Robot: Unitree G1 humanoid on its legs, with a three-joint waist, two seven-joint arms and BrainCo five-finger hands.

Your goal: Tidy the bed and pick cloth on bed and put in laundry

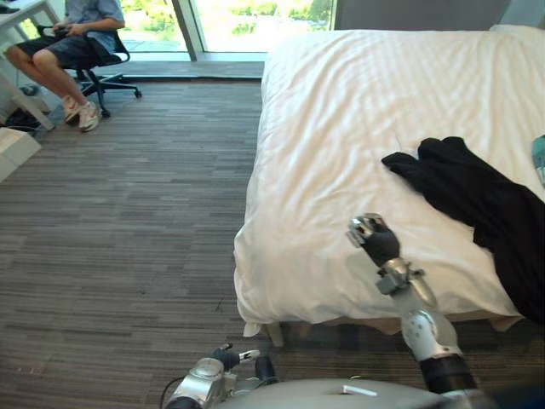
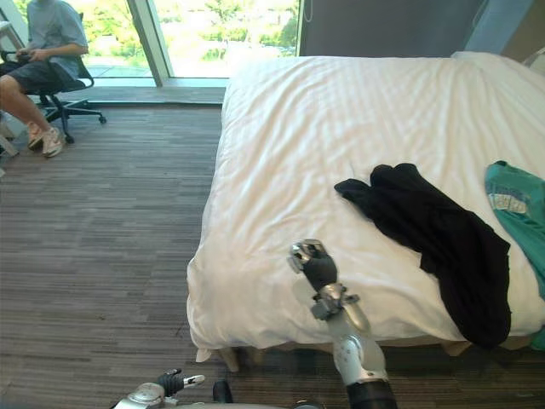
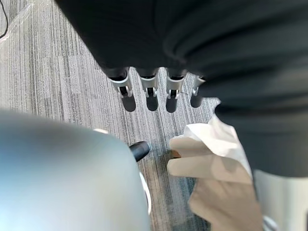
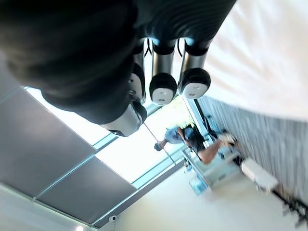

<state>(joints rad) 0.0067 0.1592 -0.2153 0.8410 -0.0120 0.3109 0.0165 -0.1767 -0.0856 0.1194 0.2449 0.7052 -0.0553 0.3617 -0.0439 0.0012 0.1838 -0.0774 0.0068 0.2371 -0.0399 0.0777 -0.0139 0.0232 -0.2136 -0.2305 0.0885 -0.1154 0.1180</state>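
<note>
The black cloth lies crumpled on the right half of the bed, on top of the white cover. Its long axis runs on a diagonal. A narrow, sleeve-like end points far and left, and the wider bulk trails near and right until it sags at the bed's near edge. It looks soft and limp, folded over itself in thick ridges, with no stiff part to grip. Just to its right, at the bed's right edge, lies a teal cloth, close beside the black one.

The right hand is raised over the near strip of the bed. The black cloth lies to its right and somewhat farther away, apart from it with bare white cover between. The nearest part to this hand is the narrow left end. In its wrist view the fingers look curled in towards the palm and hold nothing.

The left hand hangs low over the floor by the bed's near left corner. Its fingers are straight and relaxed and hold nothing, and it is well away from the cloth. The right hand is plainly the nearer one, so I judge that the reach should go rightward and away to the cloth, with the fingers opening first.

A person sits on a chair at the far left, well clear of the bed.
</note>
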